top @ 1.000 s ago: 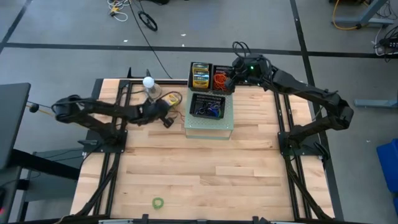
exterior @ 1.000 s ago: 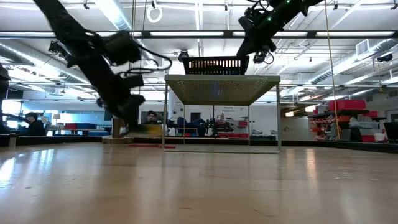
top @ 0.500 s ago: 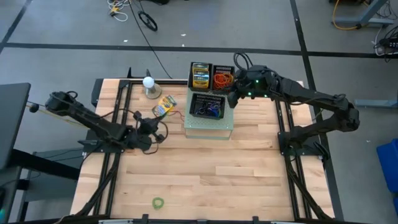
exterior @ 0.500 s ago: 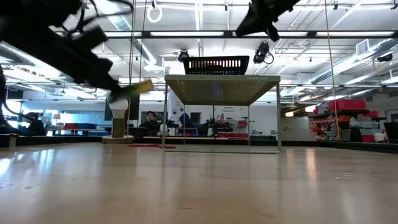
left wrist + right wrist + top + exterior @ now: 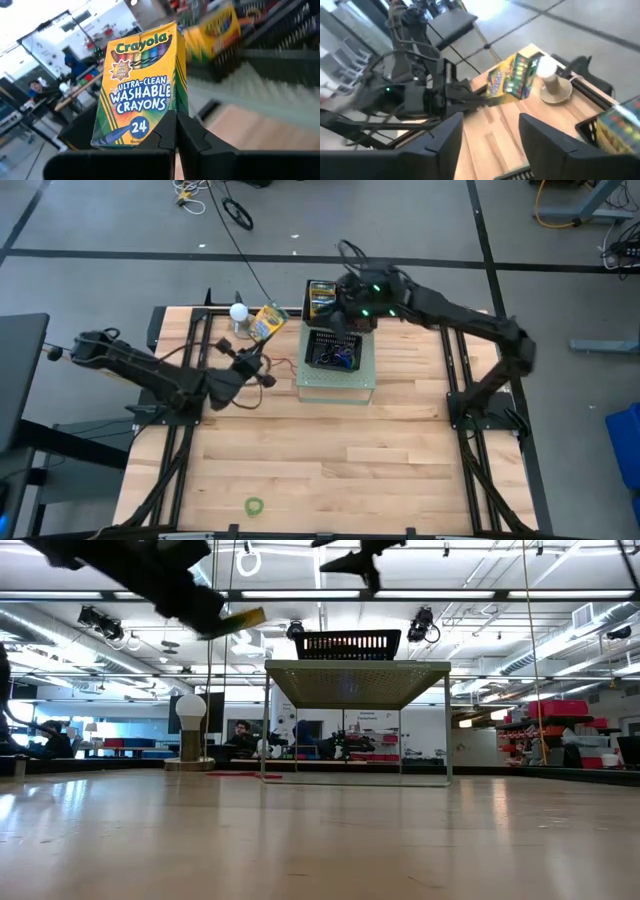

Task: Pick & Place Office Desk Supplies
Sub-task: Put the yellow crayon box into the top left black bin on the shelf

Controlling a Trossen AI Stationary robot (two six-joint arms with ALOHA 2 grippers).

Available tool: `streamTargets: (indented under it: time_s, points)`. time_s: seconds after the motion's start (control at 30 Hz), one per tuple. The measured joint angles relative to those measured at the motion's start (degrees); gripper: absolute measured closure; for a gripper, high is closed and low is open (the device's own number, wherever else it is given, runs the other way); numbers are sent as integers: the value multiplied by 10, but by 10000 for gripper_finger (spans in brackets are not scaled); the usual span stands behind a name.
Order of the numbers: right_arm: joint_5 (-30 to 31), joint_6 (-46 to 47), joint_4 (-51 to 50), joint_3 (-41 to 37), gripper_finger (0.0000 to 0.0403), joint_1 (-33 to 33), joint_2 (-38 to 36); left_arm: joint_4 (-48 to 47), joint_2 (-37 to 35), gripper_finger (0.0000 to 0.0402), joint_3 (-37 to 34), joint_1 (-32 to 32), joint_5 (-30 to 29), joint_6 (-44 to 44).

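One crayon box — nearly flat, long axis close to level — in left hand.

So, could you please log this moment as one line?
left gripper: shut on crayon box, lifted off table | right gripper: open, empty, above black baskets

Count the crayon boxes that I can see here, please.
3. One crayon box is held up by the left end effector; two lie in the back-left basket compartment. Others may be hidden.
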Motion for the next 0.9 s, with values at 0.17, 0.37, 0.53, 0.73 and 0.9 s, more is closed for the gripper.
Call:
streamTargets:
  time_s: [0.17,0.37,0.53,0.73,0.9]
  points:
    - [-40,-31,-97,127,175,-36,89,185,0,396,0,40,89,168]
    - [-98,-18,-89,158,164,-76,106,290,0,397,0,100,195,271]
    - [-150,16,-79,158,165,-94,106,287,13,397,7,150,267,277]
    - [-142,17,-61,158,165,-97,106,286,64,398,53,187,307,330]
    - [-121,17,-64,158,165,-102,105,285,107,398,97,197,318,373]
